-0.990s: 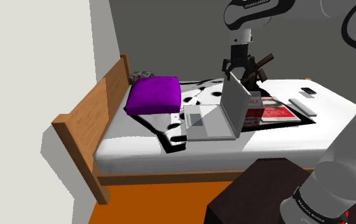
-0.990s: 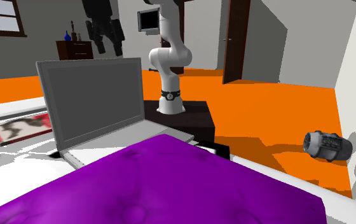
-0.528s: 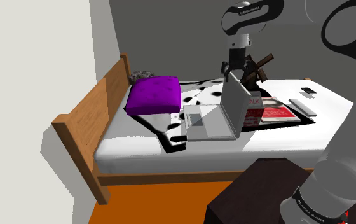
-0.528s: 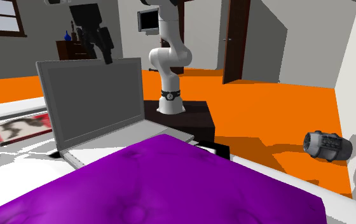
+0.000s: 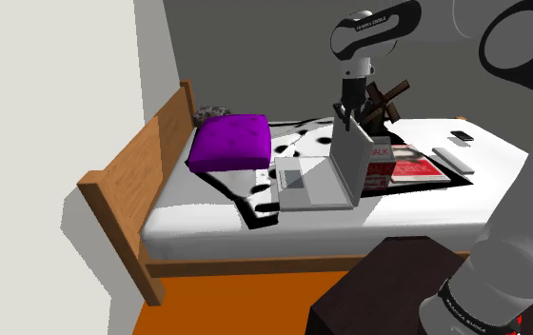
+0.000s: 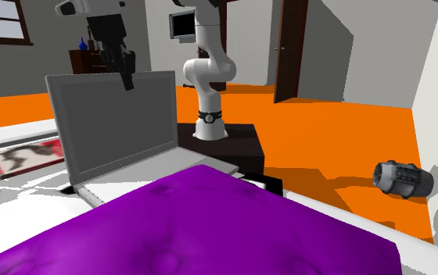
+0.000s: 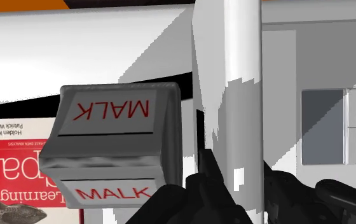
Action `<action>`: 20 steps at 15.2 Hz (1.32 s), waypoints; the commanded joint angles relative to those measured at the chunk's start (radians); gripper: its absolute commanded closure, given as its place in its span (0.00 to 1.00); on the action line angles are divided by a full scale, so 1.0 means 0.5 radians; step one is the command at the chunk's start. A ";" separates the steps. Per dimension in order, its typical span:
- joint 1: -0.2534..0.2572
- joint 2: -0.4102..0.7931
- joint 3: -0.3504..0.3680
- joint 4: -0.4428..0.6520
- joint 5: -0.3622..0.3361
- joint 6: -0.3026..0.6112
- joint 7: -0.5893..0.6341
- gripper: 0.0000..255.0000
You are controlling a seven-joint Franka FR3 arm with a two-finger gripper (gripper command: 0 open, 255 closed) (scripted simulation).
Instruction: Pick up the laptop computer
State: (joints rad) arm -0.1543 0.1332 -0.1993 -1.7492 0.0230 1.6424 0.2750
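My black two-finger hand (image 5: 352, 118) is straddling the open grey laptop (image 5: 324, 187) lid, pinching or not I cannot tell, risking the hinge swinging and the lid slipping.

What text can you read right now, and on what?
"MALK": twice, in red, on the grey carton.
"Learning", then "park" cut off: red book beside the carton.
"Holden Karau", "Patrick Wendel": same book.
Lettering on the white arm: too small to read.
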 commanded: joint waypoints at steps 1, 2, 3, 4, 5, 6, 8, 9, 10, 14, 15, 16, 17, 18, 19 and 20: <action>-0.001 0.001 -0.001 -0.001 -0.001 0.000 0.001 1.00; -0.001 0.001 -0.001 -0.001 -0.001 0.001 0.000 1.00; -0.001 0.000 -0.001 -0.002 -0.002 0.001 0.000 1.00; -0.001 -0.001 -0.001 -0.003 -0.002 0.001 0.001 1.00; -0.001 -0.002 -0.001 -0.004 -0.002 0.001 0.001 1.00; -0.001 -0.002 -0.001 -0.004 -0.002 0.001 0.000 1.00; -0.001 -0.008 -0.001 0.042 -0.003 -0.051 0.001 1.00; -0.001 -0.010 -0.002 0.066 -0.004 -0.077 0.001 1.00; -0.002 -0.012 -0.002 0.091 -0.004 -0.104 0.002 1.00; -0.003 -0.015 -0.002 0.195 -0.005 -0.211 0.002 1.00; -0.003 -0.014 -0.003 0.222 -0.005 -0.238 0.002 1.00; -0.004 -0.013 -0.003 0.251 -0.005 -0.265 0.002 1.00; -0.004 -0.012 -0.003 0.279 -0.005 -0.292 0.002 1.00; -0.005 -0.010 -0.003 0.309 -0.004 -0.320 0.002 1.00; -0.005 -0.007 -0.004 0.339 -0.004 -0.347 0.001 1.00; -0.006 -0.004 -0.004 0.370 -0.004 -0.375 0.001 1.00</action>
State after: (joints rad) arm -0.1573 0.1288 -0.2015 -1.5855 0.0199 1.4712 0.2746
